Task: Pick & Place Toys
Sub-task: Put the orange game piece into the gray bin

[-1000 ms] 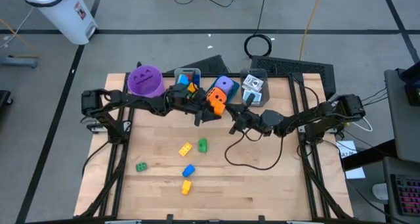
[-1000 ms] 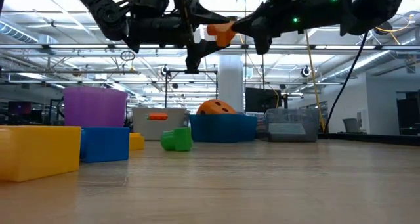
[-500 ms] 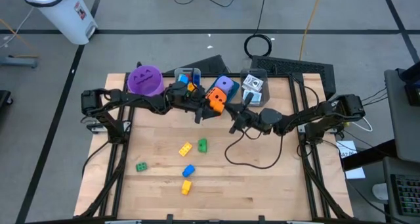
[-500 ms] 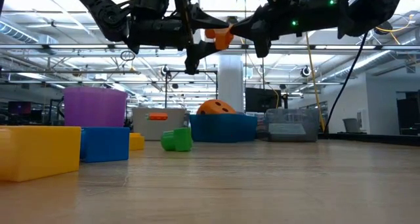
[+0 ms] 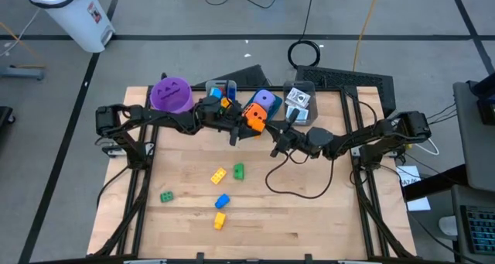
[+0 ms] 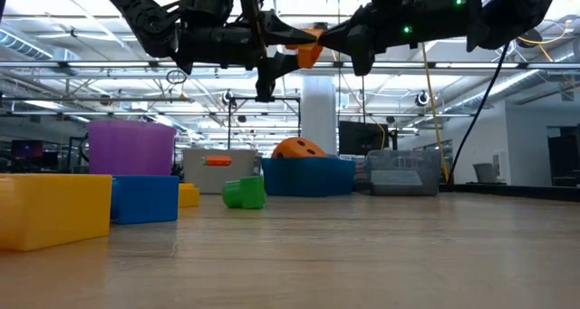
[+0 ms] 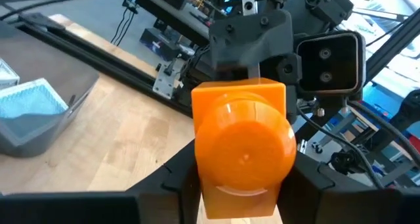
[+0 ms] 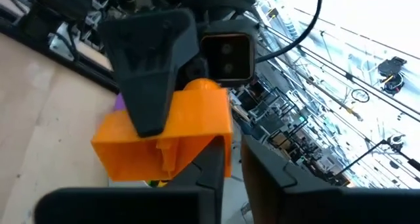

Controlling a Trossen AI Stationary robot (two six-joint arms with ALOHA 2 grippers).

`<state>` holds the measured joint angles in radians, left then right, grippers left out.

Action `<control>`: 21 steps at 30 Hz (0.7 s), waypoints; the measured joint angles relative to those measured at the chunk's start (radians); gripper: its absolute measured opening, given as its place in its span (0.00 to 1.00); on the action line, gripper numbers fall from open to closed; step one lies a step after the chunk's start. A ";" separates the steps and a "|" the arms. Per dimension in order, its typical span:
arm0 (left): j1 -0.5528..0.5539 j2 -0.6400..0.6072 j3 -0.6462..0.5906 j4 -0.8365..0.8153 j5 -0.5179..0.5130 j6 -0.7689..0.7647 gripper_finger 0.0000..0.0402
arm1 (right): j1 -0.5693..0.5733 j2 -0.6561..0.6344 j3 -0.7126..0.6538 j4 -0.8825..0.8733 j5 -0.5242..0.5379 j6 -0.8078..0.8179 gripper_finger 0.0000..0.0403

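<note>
Up near the frame's top middle, the left gripper has closed on the orange brick. The right gripper still pinches it but is loosening, so the brick is changing hands.

Bright even overhead light, soft shadows, blurred near bricks, window glare

Orange brick — smooth, glossy plastic; table — pale wood with visible grain; grippers' fingers — matt dark plastic.
</note>
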<state>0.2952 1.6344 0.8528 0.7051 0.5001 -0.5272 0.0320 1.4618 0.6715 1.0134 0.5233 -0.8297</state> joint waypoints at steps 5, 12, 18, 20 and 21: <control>0.034 -0.002 0.002 0.009 0.029 0.020 0.40 | 0.016 -0.074 0.000 -0.051 0.012 0.004 0.22; 0.133 -0.001 0.002 0.000 0.135 0.007 0.40 | 0.043 -0.225 0.000 -0.280 0.079 0.126 0.37; 0.225 -0.001 0.002 -0.077 0.170 0.043 0.40 | 0.045 -0.278 -0.020 -0.458 0.076 0.321 0.42; 0.253 -0.001 0.002 -0.129 0.168 0.081 0.40 | 0.045 -0.277 -0.045 -0.472 0.075 0.349 0.43; 0.265 -0.001 0.002 -0.165 0.159 0.104 0.40 | 0.045 -0.277 -0.059 -0.471 0.075 0.358 0.43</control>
<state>0.5602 1.6333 0.8547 0.5397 0.6591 -0.4233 0.0769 1.1847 0.6123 0.5425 0.5987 -0.4713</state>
